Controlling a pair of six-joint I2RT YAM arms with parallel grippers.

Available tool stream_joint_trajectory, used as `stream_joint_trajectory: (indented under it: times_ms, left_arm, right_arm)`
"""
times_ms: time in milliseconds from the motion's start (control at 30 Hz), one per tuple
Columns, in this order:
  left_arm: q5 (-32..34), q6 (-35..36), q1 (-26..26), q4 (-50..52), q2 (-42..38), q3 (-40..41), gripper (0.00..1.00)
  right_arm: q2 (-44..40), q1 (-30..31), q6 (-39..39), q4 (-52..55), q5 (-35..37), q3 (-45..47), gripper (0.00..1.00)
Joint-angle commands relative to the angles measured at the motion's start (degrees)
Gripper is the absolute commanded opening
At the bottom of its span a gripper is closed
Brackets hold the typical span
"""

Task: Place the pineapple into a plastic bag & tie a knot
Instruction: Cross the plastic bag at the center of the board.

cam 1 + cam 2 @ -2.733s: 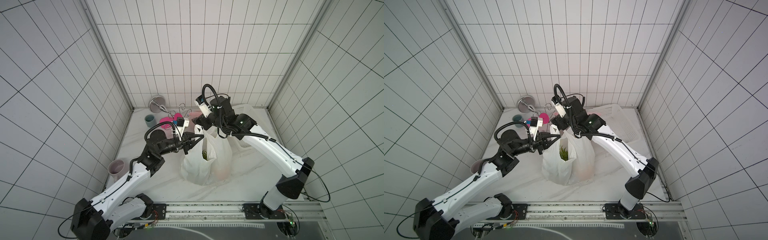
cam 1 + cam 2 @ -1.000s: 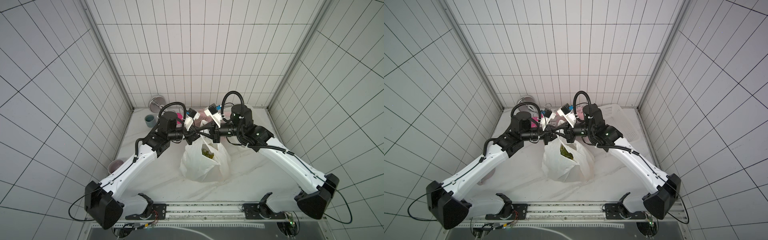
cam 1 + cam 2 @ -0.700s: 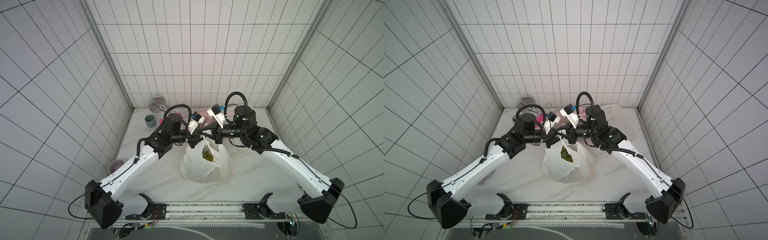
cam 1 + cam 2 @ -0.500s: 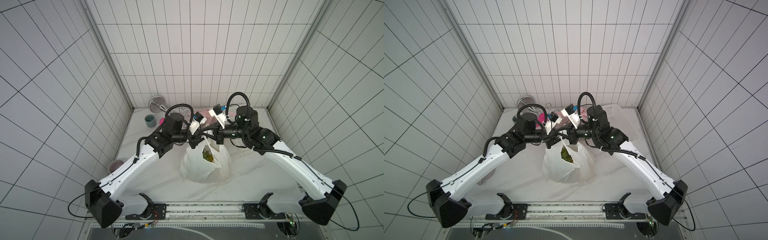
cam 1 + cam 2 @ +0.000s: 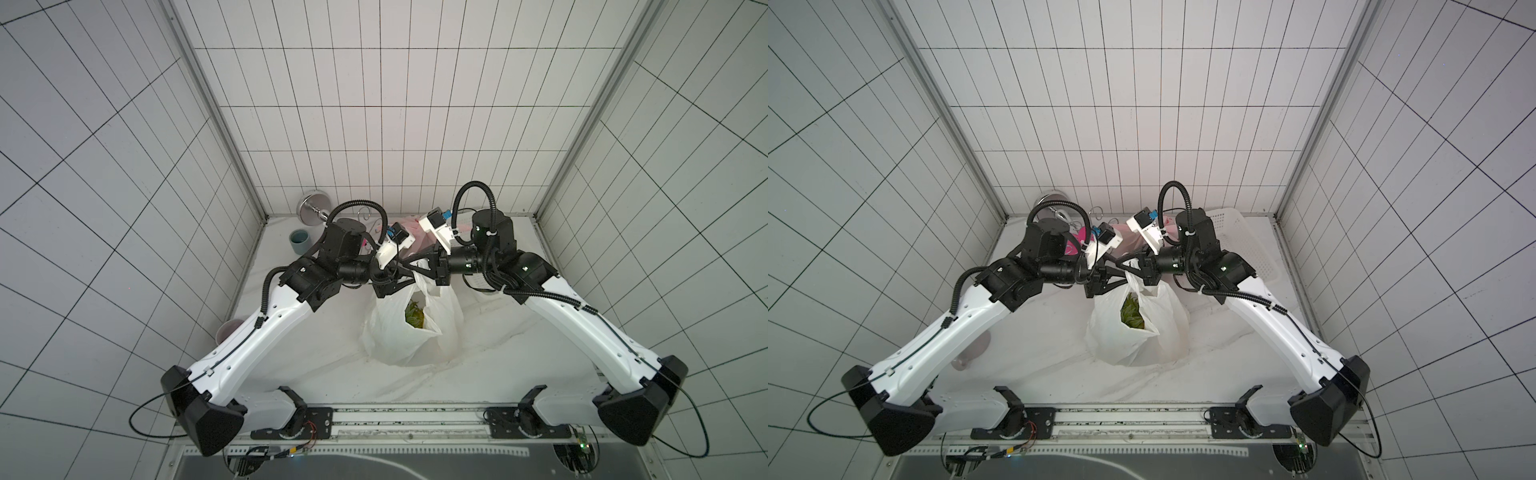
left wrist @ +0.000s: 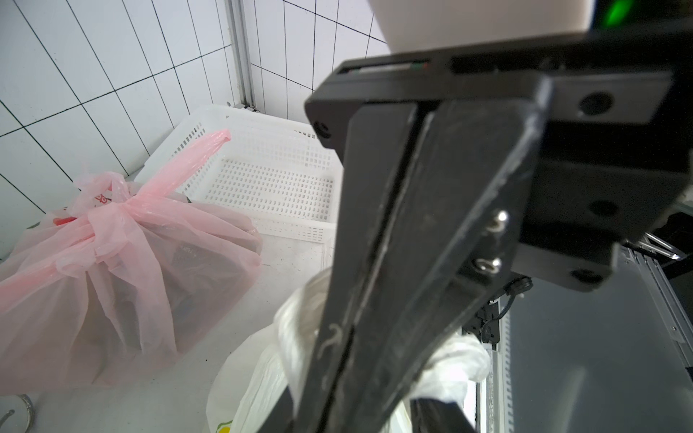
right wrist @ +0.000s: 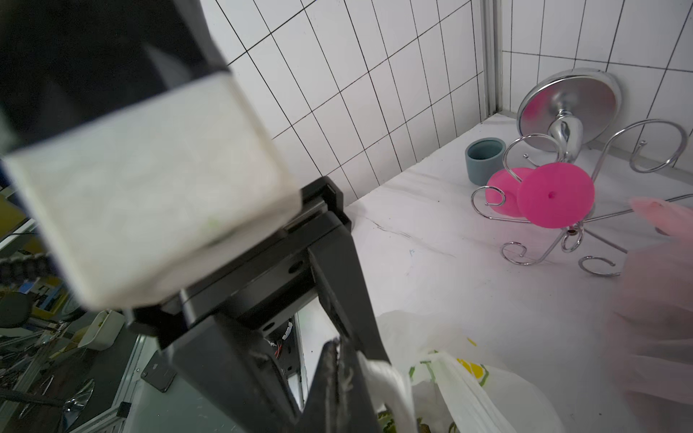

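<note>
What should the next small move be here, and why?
Probably move the left gripper on toward the right gripper, to close on the handle. Its jaws stand open around the right one, which is shut on the handle; the bag is unknotted, pineapple showing.

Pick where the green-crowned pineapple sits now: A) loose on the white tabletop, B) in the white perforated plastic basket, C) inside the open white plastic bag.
C: the pineapple, leafy crown up, shows through the mouth of the white plastic bag in both top views.

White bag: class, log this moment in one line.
pineapple: bagged | right tool: shut on handle | left tool: open | knot: none
</note>
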State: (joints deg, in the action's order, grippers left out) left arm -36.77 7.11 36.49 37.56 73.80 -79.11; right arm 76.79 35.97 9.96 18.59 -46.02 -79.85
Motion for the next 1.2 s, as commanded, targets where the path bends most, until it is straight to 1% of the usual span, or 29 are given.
stream_joint_trajectory:
  times_ms: [0,67,233,367,433,533,700,767,867,967,1067,1167]
  left_arm:
    - [-3.5,2.2,-0.5,1.3,-0.6,-1.0,0.41]
    - [-6.7,1.4,-1.6,0.0,-1.0,0.3,0.45]
    - [-17.5,-3.4,-6.3,-6.8,-1.8,3.7,0.48]
    - [-19.0,-5.1,-6.2,-8.3,-0.4,3.3,0.49]
    - [-19.5,-5.7,-5.6,-9.3,0.3,3.4,0.49]
    - [-19.1,-6.9,-3.7,-11.0,0.9,3.9,0.49]
    - [-15.1,-10.4,-0.9,-17.1,1.4,6.2,0.46]
    - [-13.9,-12.8,-0.5,-21.4,1.3,8.3,0.42]
    - [-11.5,-17.8,-0.4,-30.8,-0.3,12.4,0.35]
    - [-9.3,-22.1,-0.4,-39.0,-2.1,15.8,0.32]
    - [-8.7,-24.0,-0.3,-42.2,-2.5,16.7,0.29]
    - [-8.0,-25.1,0.2,-44.0,-2.4,17.1,0.23]
  right_arm:
    - [0.9,-0.6,-1.7,1.7,-1.4,0.0,0.0]
    - [0.9,-0.7,-2.0,1.8,-1.7,-0.1,0.0]
    - [1.0,-0.9,-2.4,1.7,-1.9,-0.2,0.0]
    - [0.9,-0.9,-0.2,-0.7,-3.2,0.3,0.0]
    - [0.9,-0.8,1.4,-3.7,-3.5,0.7,0.0]
    - [0.8,-0.7,4.1,-6.7,-3.6,1.1,0.0]
    - [0.8,-0.4,9.2,-11.7,-4.2,2.6,0.0]
    - [0.4,-0.4,11.7,-14.2,-4.6,4.0,0.0]
    - [0.1,-0.2,15.7,-18.2,-5.2,6.4,0.0]
    - [-0.3,0.2,18.6,-21.4,-4.7,9.0,0.0]
    - [-0.8,0.6,20.4,-24.1,-4.4,11.1,0.0]
    - [-0.7,0.9,21.1,-24.3,-4.8,11.6,0.0]
